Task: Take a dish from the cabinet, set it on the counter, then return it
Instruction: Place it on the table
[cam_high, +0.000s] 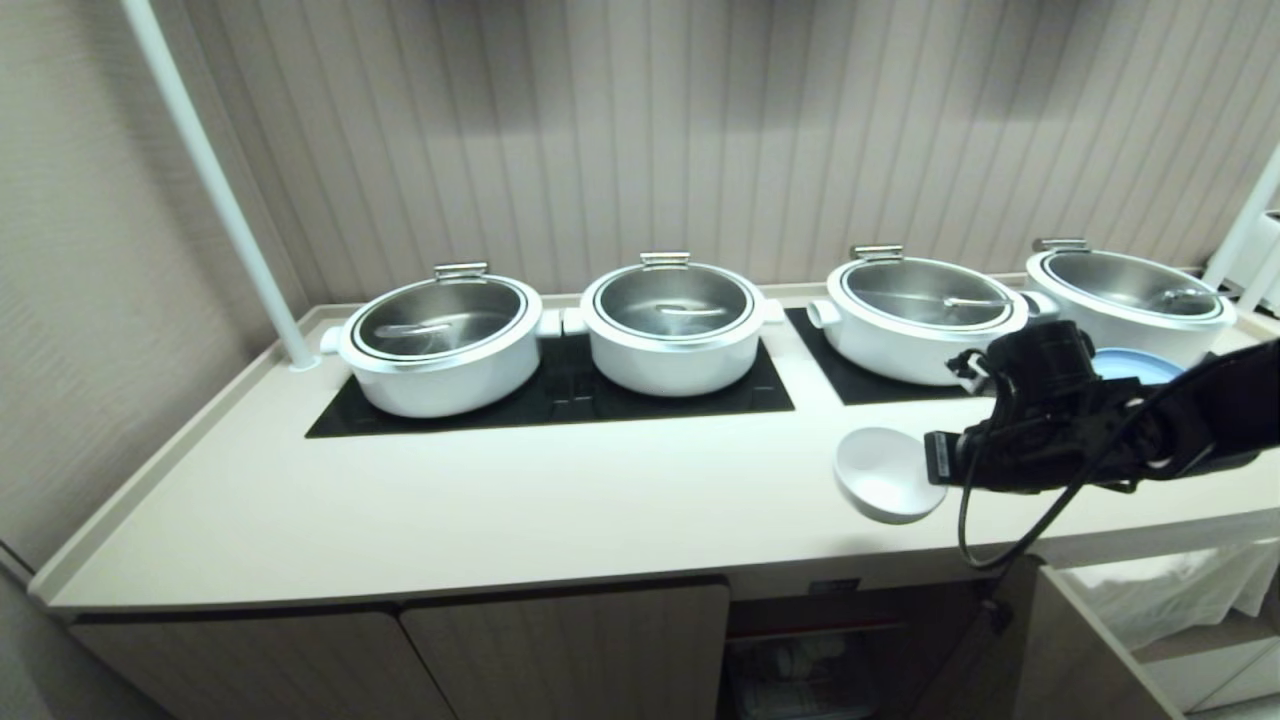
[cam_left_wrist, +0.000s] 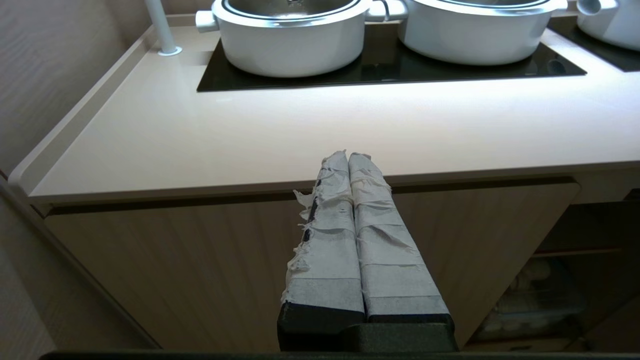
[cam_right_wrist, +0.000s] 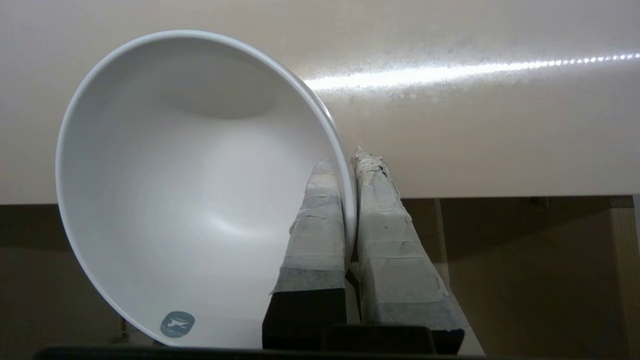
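The dish (cam_high: 885, 475) is a plain white bowl, tilted on its side over the front right of the counter (cam_high: 500, 500). My right gripper (cam_high: 927, 463) reaches in from the right and is shut on its rim. In the right wrist view one taped finger lies inside the dish (cam_right_wrist: 190, 190) and the other outside, the right gripper (cam_right_wrist: 350, 165) pinching the wall above the counter (cam_right_wrist: 475, 125) edge. Whether the dish touches the counter I cannot tell. The cabinet (cam_high: 820, 660) stands open below, with dim dishes inside. My left gripper (cam_left_wrist: 348, 156) hangs shut and empty in front of the closed doors.
Several white steel-lidded pots (cam_high: 440, 345) sit on black cooktop panels (cam_high: 560, 395) along the back. A pale blue plate (cam_high: 1135, 362) lies behind my right arm. A white pole (cam_high: 215, 190) rises at the back left. The open cabinet door (cam_high: 1080, 640) juts out at lower right.
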